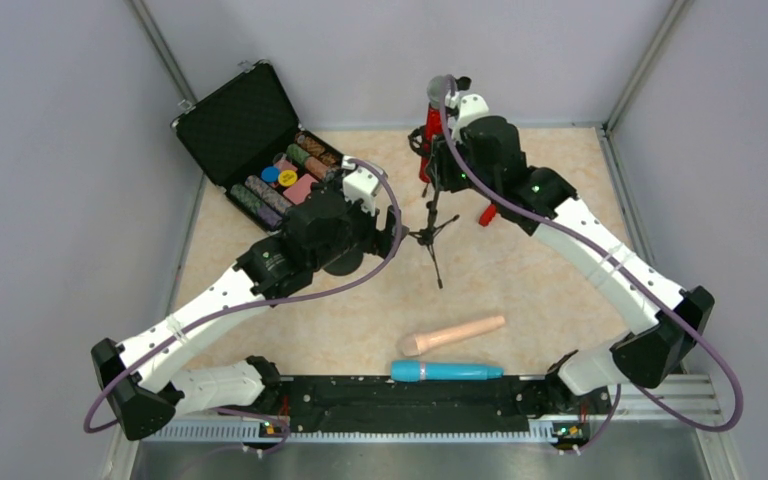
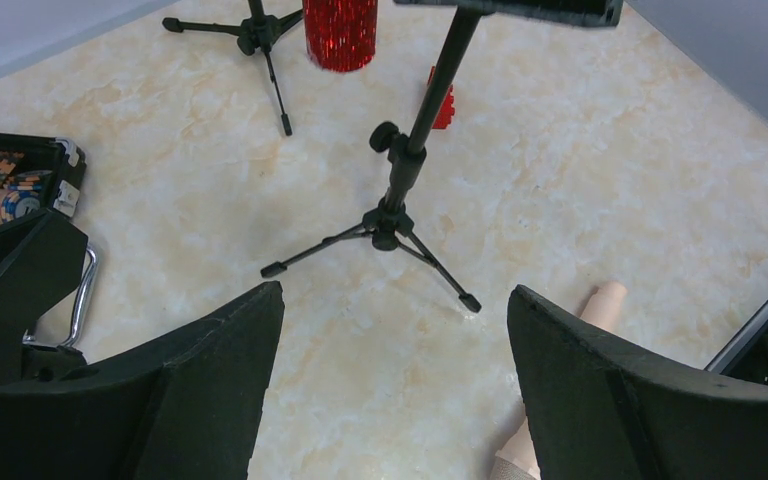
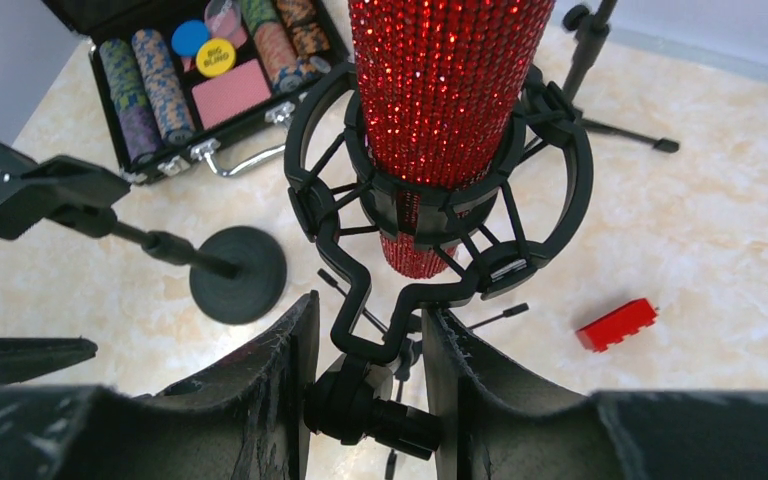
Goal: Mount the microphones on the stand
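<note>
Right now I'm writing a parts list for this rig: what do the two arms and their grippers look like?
Left arm and right arm: white link shells, black joints and wrists, a purple cable along each. A green light glows on the right. Left gripper and right gripper: two broad black wedge fingers each.

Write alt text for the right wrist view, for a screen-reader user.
A glittery red microphone sits in a black shock mount ring, with the fingers of the right end effector close on either side of the mount's lower bracket. Behind, on the table: an open poker chip case, a round-base stand and a small red block.
</note>
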`<action>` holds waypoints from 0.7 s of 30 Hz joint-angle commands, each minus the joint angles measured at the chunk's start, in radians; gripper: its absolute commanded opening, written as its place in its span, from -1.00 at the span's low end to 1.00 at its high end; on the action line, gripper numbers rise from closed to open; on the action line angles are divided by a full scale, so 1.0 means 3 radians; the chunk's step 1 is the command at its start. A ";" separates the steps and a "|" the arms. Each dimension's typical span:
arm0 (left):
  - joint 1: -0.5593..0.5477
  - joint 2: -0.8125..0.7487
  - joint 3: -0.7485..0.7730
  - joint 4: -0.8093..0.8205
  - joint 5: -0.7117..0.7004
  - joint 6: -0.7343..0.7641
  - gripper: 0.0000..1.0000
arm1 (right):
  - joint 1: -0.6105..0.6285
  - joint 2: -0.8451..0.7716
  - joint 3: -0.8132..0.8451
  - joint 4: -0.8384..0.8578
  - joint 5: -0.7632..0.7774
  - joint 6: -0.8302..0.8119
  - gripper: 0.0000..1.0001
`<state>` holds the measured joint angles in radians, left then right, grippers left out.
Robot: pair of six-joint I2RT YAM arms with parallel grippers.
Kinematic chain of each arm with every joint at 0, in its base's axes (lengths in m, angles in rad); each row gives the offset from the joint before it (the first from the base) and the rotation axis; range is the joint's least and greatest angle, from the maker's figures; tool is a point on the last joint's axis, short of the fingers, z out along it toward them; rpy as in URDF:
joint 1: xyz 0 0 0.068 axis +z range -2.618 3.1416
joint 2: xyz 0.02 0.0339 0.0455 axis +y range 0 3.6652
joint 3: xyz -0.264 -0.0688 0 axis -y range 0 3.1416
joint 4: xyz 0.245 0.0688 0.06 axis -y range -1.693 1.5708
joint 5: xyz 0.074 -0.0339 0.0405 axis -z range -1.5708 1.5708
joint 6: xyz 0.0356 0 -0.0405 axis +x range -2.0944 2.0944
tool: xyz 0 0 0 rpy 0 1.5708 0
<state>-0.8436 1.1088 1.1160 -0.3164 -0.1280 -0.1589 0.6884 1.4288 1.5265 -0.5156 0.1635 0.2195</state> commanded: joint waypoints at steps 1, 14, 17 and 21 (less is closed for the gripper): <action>-0.0012 -0.0035 -0.0038 0.0151 0.0026 -0.0039 0.73 | -0.0123 -0.0183 0.0403 0.0319 0.0077 -0.0208 -1.00; -0.0011 0.0006 -0.0047 0.0169 0.0040 -0.0034 0.73 | -0.0409 -0.0214 0.0815 0.0281 0.0409 -0.0675 -1.00; -0.0010 0.0019 -0.0041 0.0170 0.0057 -0.0029 0.73 | -0.0644 -0.0253 0.0825 0.0256 0.0264 -0.0686 -1.00; -0.0010 0.0040 -0.0040 0.0171 0.0070 -0.0025 0.73 | -0.0951 -0.0305 0.0816 0.0235 0.0098 -0.0667 -1.00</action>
<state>-0.8436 1.1137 1.1011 -0.3145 -0.1200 -0.1619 0.4740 1.4162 1.6985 -0.5350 0.2214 0.0429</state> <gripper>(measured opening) 0.866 0.387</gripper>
